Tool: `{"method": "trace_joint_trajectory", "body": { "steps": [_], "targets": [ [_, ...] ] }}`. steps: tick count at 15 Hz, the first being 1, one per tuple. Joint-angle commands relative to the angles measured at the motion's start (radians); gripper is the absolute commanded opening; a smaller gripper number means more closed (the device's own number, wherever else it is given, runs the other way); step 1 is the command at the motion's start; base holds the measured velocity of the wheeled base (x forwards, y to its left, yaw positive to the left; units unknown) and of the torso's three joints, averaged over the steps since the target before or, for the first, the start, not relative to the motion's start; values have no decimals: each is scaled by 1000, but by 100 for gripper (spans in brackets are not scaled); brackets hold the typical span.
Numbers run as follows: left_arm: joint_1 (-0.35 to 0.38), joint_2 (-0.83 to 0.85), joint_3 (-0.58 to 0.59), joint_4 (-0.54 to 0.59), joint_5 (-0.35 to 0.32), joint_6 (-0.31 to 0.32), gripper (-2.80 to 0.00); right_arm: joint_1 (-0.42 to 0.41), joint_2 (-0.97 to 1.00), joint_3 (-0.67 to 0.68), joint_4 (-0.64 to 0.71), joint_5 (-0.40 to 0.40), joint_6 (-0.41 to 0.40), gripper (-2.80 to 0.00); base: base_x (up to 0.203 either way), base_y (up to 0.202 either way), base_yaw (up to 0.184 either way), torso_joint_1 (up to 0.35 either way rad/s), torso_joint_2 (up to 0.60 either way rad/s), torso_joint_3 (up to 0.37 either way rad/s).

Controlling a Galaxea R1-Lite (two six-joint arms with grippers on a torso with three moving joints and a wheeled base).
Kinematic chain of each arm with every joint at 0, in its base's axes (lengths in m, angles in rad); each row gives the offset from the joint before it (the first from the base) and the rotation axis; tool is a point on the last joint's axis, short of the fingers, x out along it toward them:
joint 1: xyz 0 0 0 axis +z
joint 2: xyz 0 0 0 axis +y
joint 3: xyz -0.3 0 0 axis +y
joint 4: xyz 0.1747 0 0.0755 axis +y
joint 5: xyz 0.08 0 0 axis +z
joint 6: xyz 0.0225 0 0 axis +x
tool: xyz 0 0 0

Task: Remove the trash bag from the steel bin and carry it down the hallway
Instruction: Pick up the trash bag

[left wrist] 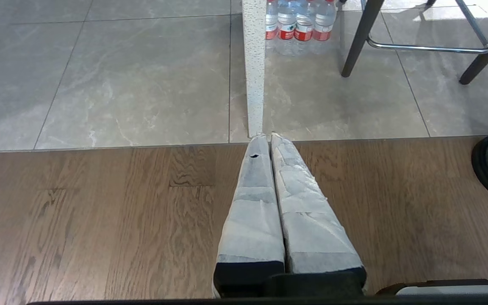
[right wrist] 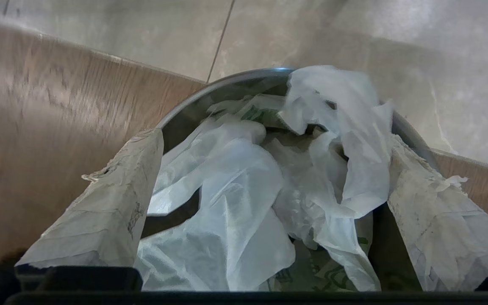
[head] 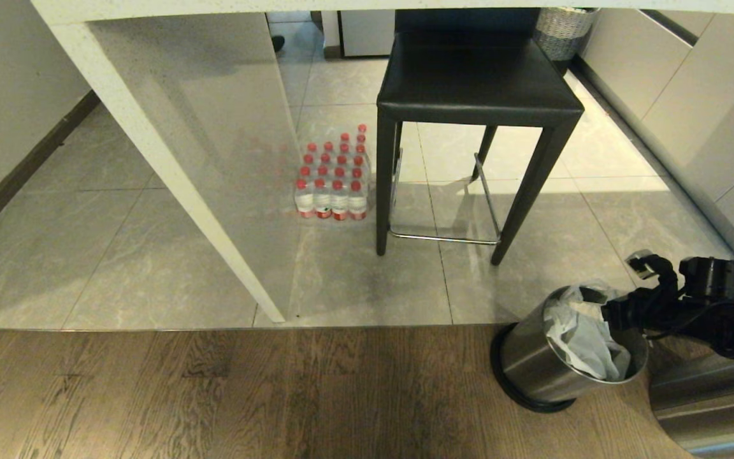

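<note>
Head view: steel bin (head: 536,366) beside stool (head: 478,95).

Daylight glares on the far floor tiles (head: 596,159) beyond the stool (head: 475,83); the right wrist view looks slightly motion-blurred.

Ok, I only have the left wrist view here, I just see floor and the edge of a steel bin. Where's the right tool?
Observer: The right tool hangs over the steel bin, open.
Operator: Is the trash bag in there?
Observer: Yes, the trash bag sits crumpled inside, between the fingers, not gripped.
Operator: What's beyond the bin?
Observer: A black stool, with a woven basket behind it.
</note>
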Motion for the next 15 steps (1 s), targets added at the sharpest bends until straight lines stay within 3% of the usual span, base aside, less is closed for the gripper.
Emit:
{"method": "trace_joint_trajectory", "body": {
  "steps": [1, 8, 10, 15],
  "targets": [
    [0, 0, 0, 0, 0, 0, -280, -1, 16, 8, -9, 5, -39, 0, 0, 0, 0, 0, 0, 0],
    [0, 0, 0, 0, 0, 0, -280, -8, 57, 2, 23, 2, -177, 0, 0, 0, 0, 0, 0, 0],
    [0, 0, 0, 0, 0, 0, -280, -10, 38, 12, 81, 2, -179, 0, 0, 0, 0, 0, 0, 0],
    [0, 0, 0, 0, 0, 0, -280, -10, 79, -15, 68, 0, -206, 0, 0, 0, 0, 0, 0, 0]
  ]
}}
